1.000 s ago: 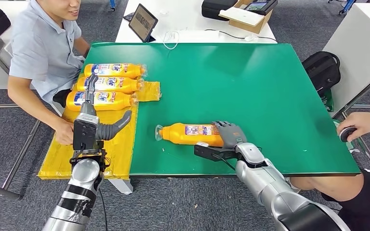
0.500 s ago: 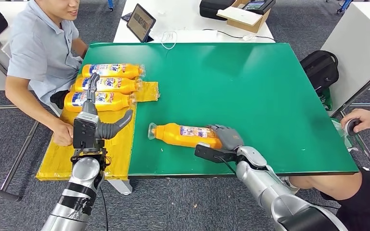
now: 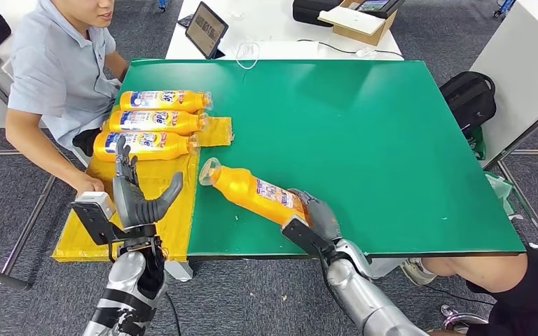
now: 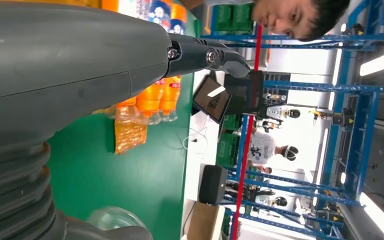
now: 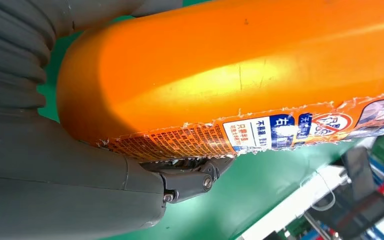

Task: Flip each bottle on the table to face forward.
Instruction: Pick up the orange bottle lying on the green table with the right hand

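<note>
Head view: a green table (image 3: 364, 126) spans the frame's centre, a yellow mat (image 3: 175, 203) overhanging its left edge. Three orange bottles (image 3: 155, 122) lie stacked in a row at upper left, beside a seated person (image 3: 56, 70). At lower centre, the right hand (image 3: 315, 213) grips the base of a fourth orange bottle (image 3: 252, 190) (cap tilted toward upper left). At lower left, the left hand (image 3: 134, 197) is raised over the mat, fingers spread, holding nothing.
</note>
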Tool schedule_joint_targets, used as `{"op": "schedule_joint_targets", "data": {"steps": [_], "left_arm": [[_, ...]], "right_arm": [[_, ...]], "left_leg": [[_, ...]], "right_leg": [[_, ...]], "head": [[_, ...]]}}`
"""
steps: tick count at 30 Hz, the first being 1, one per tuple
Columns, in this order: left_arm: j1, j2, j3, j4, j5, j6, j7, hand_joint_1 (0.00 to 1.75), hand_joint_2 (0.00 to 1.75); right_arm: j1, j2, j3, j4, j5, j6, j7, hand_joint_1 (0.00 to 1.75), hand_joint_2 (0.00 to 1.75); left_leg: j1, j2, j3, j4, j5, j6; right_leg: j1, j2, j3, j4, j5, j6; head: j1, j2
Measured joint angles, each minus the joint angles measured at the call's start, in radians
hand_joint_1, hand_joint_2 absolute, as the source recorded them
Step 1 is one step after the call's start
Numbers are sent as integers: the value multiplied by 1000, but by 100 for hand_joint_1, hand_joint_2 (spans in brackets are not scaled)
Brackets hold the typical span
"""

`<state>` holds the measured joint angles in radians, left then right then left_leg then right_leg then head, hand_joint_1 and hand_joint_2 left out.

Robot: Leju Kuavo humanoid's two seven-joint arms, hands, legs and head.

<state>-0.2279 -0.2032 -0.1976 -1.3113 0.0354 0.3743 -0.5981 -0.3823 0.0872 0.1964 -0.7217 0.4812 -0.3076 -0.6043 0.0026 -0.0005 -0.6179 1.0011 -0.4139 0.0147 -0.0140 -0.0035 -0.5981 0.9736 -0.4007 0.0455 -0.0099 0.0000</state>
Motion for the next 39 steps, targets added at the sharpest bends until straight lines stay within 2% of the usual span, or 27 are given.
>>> {"op": "schedule_joint_targets", "data": {"steps": [4,8,11,14,24,28,32,39], "left_arm": [[41,-5,-2,-28,42,-7,33,0,175],[93,-8,-42,-25,70,-86,117,0,175],[128,-9,-90,-13,80,-152,118,0,175],[155,-10,-128,-14,83,-182,108,0,175],[176,-9,-165,-24,83,-200,107,0,175],[186,-4,-180,-40,96,-285,122,0,175],[207,6,-204,-80,104,-358,104,0,175],[210,15,-226,-146,20,-286,39,0,175]], "right_arm": [[89,26,-28,-159,-136,-86,-68,175,175],[210,61,-33,-422,-261,-191,-93,175,175],[263,75,-32,-537,-281,-183,-95,175,175],[291,80,-27,-586,-284,-158,-96,175,175],[315,84,-17,-632,-283,-148,-95,175,175],[313,82,3,-625,-244,-106,-95,175,175],[294,84,79,-562,-150,-63,-95,175,175],[224,108,216,-419,-138,-71,-94,175,175]], "left_leg": [[0,-1,-1,0,0,0],[0,-2,-2,0,-1,0],[0,-2,-2,0,-2,0],[0,-2,-2,0,-2,0],[0,-2,-2,0,-2,0],[0,-2,-3,0,-2,0],[0,-2,-3,0,-2,0],[0,-2,-3,-1,-1,-1]], "right_leg": [[0,-1,-1,0,0,0],[0,-2,-2,0,-1,0],[0,-2,-3,0,-1,0],[0,-2,-2,0,-1,0],[0,-2,-2,0,-1,0],[0,-2,-2,0,-1,0],[0,-1,-3,0,-1,0],[0,-2,-3,0,-1,-1]], "head": [[0,0],[0,0],[0,0],[0,0],[0,0],[0,0],[0,0],[0,0]]}}
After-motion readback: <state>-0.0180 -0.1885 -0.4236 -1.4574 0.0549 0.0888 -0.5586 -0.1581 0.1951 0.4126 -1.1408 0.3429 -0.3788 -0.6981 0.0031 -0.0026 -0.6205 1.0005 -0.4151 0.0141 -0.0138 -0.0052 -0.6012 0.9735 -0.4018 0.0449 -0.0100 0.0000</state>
